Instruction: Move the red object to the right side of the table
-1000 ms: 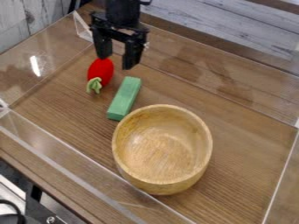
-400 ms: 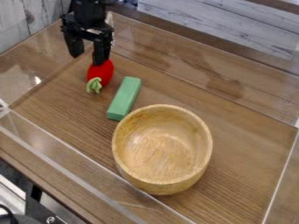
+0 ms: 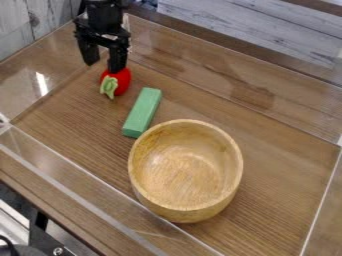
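Note:
The red object (image 3: 118, 79), a small red toy fruit with a green leafy end, lies on the left part of the brown wood-grain table (image 3: 274, 135). My gripper (image 3: 103, 61) points down just behind and above it. The jaws are open and hold nothing. One dark fingertip (image 3: 122, 63) sits right at the fruit's top edge; I cannot tell whether it touches. The fruit's far side is partly hidden by the fingers.
A green rectangular block (image 3: 142, 111) lies just right of the fruit. A round light wooden bowl (image 3: 186, 168) stands in the front middle. Low clear acrylic walls (image 3: 315, 215) border the tabletop on all sides.
The gripper moved left and lower, from behind the fruit's right side to over its left side, staying open. The fruit's green end now sits slightly higher in the picture.

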Available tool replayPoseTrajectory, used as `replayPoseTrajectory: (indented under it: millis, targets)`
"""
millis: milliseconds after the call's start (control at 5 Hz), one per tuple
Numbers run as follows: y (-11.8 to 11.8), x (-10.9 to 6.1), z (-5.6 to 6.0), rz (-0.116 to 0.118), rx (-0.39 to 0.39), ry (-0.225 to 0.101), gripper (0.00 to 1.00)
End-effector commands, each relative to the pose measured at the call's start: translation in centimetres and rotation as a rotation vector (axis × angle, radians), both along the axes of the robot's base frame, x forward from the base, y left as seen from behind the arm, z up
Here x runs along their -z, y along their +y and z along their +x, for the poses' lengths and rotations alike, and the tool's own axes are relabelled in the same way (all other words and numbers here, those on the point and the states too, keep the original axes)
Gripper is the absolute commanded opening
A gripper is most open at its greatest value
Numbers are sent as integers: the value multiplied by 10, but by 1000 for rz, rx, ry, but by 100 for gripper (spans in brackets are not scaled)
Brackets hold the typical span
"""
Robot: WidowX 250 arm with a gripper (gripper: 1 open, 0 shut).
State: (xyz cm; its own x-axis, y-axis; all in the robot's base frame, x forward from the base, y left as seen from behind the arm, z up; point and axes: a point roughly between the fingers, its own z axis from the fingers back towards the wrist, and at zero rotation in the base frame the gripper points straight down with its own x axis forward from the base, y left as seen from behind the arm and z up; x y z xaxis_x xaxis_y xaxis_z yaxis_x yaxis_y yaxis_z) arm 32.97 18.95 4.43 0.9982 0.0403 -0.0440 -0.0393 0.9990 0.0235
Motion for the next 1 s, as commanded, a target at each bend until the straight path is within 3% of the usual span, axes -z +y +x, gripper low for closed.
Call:
replayPoseTrajectory:
  millis: [0,200,600,800]
  targets:
    - [1,-16,6,42,33,-57,100]
    - [-3,-17,2,39,59,-62,100]
    - [1,-31,14,35,72,-77,100]
    - [-3,-41,14,30,77,-80,100]
